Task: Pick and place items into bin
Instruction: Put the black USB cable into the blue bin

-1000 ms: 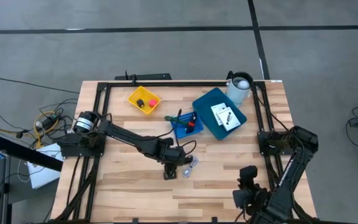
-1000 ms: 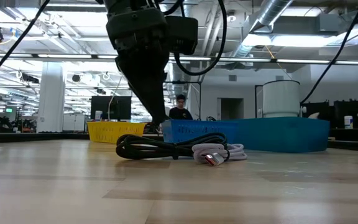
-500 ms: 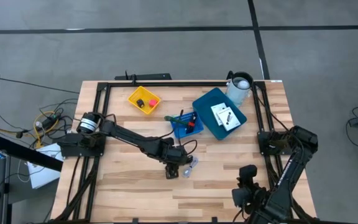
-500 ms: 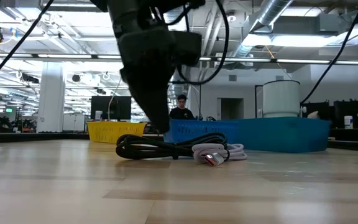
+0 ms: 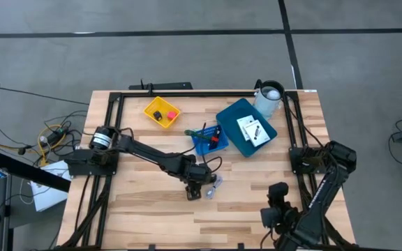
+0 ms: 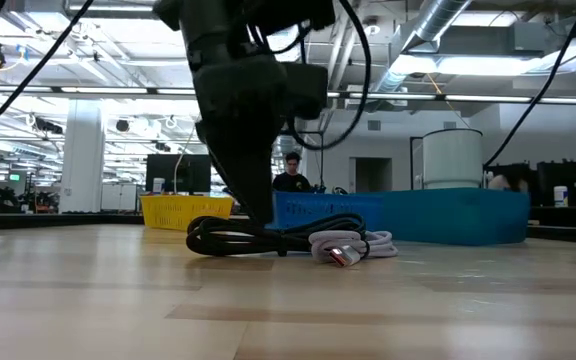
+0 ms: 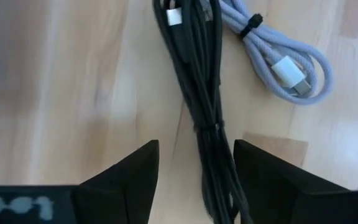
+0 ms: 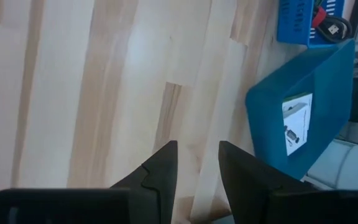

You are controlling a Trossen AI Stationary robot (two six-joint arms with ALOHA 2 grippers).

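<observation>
Three bins were counted on the wooden table (image 5: pixel 152 209) in the high view: a small yellow bin (image 5: pixel 161 112) at upper left, a small blue basket (image 5: pixel 209 141) at centre, and a large blue bin (image 5: pixel 246 127) to its right. Two white cards (image 5: pixel 253 130) with black print lay in the large bin. A tiny red block (image 5: pixel 171 114) and a tiny black piece (image 5: pixel 158 115) sat in the yellow bin.

Two bundled cables lay just below the centre of the frame: a black cable (image 7: pixel 194 68), coiled long and tied with a band, and a pale grey cable (image 7: pixel 286 65) with a white plug, touching it. The left gripper (image 5: pixel 195 188) hung over them, its fingers (image 7: pixel 120 180) spread to either side of the black bundle without pinching it.

Only the low view showed a person (image 6: pixel 290 172) in the room behind. The right gripper (image 5: pixel 278 199) waited at lower right, fingers apart and empty. A white cylinder (image 5: pixel 269 98) stood at the table's upper right.
</observation>
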